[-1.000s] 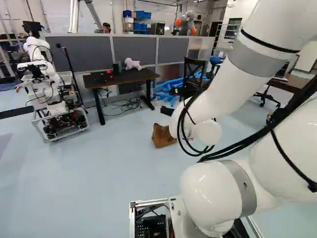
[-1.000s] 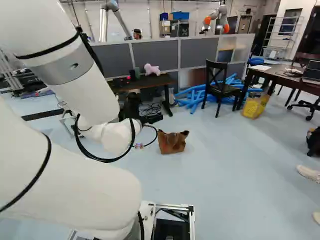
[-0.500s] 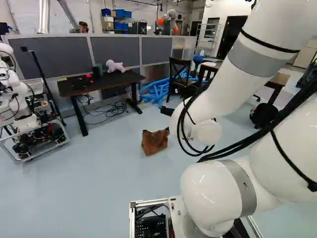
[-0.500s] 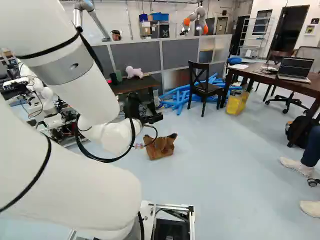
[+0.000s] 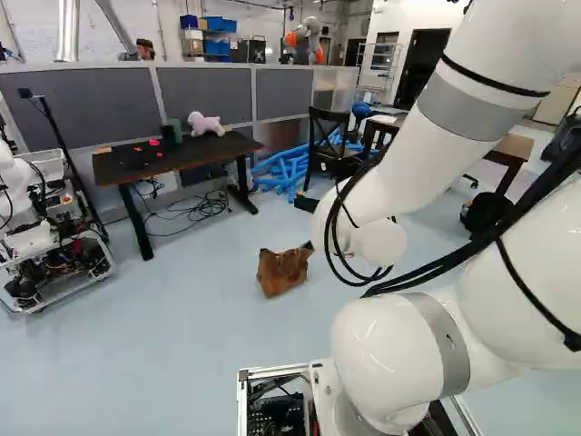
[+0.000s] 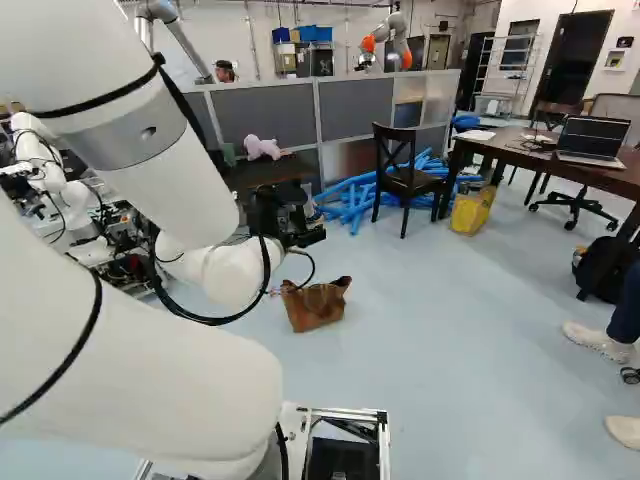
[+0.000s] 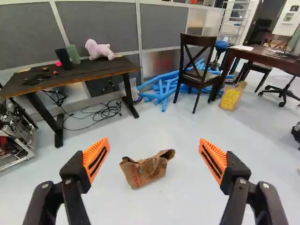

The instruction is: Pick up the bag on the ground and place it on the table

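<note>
My gripper (image 6: 300, 236) shows as a dark shape at the arm's far end in the right base view. In the wrist view the gripper (image 7: 154, 139) is open, its orange pads wide apart with nothing between them. Ahead of it, on the floor, stands the crumpled brown bag (image 7: 146, 171), seen through the gap and not touched. The bag (image 5: 282, 271) is left of the wrist joint in the left base view, and the same bag (image 6: 316, 305) shows beyond the arm in the right base view. Beyond it is the dark table (image 7: 89, 77).
On that table are a pink plush toy (image 7: 99, 49) and a dark cup (image 7: 63, 58). Cables (image 7: 101, 111) lie beneath it. Blue tubes (image 7: 164, 89), a dark chair (image 7: 193, 75) and a yellow bag (image 7: 230, 97) stand farther right. Another robot (image 5: 50, 245) is at the left.
The base has moved, turning to the right and coming somewhat closer, so the scene slides left in both base views. The arm keeps its pose against its lowest joint; the bag stays on the floor.
</note>
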Controlling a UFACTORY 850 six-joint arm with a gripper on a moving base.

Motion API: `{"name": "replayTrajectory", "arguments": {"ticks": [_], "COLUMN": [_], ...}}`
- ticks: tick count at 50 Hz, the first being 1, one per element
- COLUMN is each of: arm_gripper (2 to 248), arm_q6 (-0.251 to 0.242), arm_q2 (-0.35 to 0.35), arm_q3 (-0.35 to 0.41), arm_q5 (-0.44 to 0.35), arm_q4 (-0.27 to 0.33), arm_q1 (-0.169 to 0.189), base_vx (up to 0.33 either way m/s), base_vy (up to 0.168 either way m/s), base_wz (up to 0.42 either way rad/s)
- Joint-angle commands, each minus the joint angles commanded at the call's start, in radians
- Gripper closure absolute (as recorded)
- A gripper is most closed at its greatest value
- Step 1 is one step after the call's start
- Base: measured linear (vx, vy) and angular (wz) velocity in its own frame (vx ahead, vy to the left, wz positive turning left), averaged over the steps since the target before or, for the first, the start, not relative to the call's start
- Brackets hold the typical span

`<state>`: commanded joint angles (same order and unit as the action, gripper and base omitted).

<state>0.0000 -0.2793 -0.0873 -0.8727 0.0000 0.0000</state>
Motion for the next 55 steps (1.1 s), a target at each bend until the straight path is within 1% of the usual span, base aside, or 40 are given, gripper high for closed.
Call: {"name": "replayTrajectory", "arguments": {"ticks": [55], "arm_gripper": [3], "arm_q6": [0.000], "arm_q2": [0.000], "arm_q3": [0.000], "arm_q5": [0.000], "arm_q4": [0.000], "arm_q1": [0.000], "base_vx": [0.171], "base_vy": [0.002], "base_wz": [-0.012]}}
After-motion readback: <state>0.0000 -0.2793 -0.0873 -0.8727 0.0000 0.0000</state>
